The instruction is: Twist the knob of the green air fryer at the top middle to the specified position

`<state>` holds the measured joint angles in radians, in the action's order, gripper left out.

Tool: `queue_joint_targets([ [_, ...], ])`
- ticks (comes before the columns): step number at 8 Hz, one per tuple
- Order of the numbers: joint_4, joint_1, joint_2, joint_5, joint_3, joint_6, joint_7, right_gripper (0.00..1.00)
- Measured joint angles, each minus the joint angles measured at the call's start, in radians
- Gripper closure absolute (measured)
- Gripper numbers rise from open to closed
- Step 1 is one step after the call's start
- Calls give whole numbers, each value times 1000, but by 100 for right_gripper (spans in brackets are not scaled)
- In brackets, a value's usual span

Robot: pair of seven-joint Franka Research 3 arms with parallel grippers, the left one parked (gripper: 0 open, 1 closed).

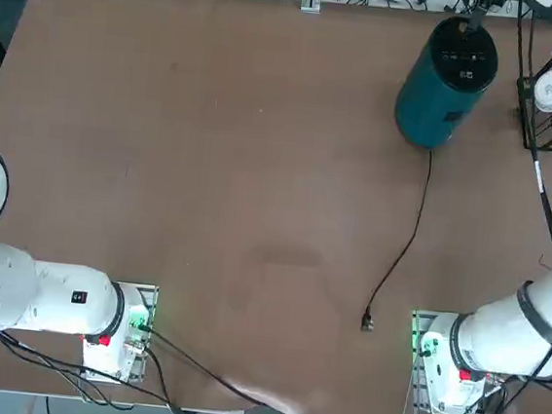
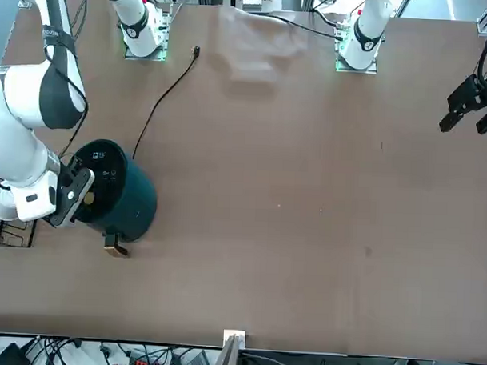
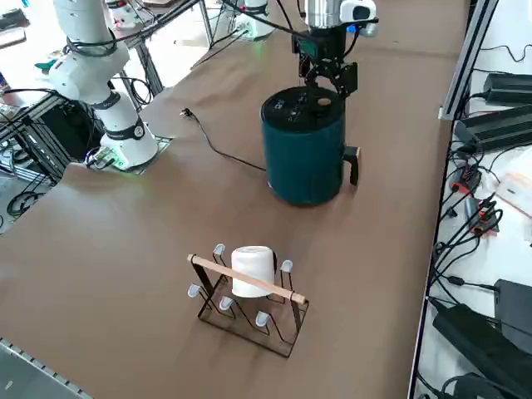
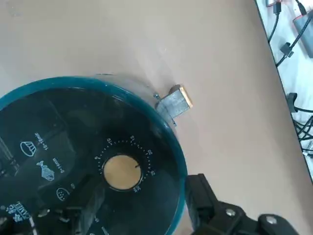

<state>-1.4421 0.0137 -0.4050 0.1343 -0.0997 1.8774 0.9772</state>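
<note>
The black top panel of the green air fryer (image 4: 93, 156) bore white print. A ring of tick marks and small numerals circled the knob (image 4: 121, 172), the figures too small to read surely. Beside them stood food pictograms, a fish among them, with tiny illegible captions.

Brown table (image 1: 212, 162) carries 3 loose things. Green air fryer (image 1: 445, 81) stands upright near far edge, toward robot's right. Its thin black power cord (image 1: 405, 239) trails across tabletop toward right arm's base, plug (image 1: 367, 321) lying unplugged on surface. Wire rack (image 3: 249, 295) with white item sits at table's right edge, just beside fryer. Both arm bases mounted at near edge.
</note>
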Motion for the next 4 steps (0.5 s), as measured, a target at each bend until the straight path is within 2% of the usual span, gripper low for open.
queue_joint_targets([
  [4, 6, 3, 6, -7, -7, 2, -24, 0],
])
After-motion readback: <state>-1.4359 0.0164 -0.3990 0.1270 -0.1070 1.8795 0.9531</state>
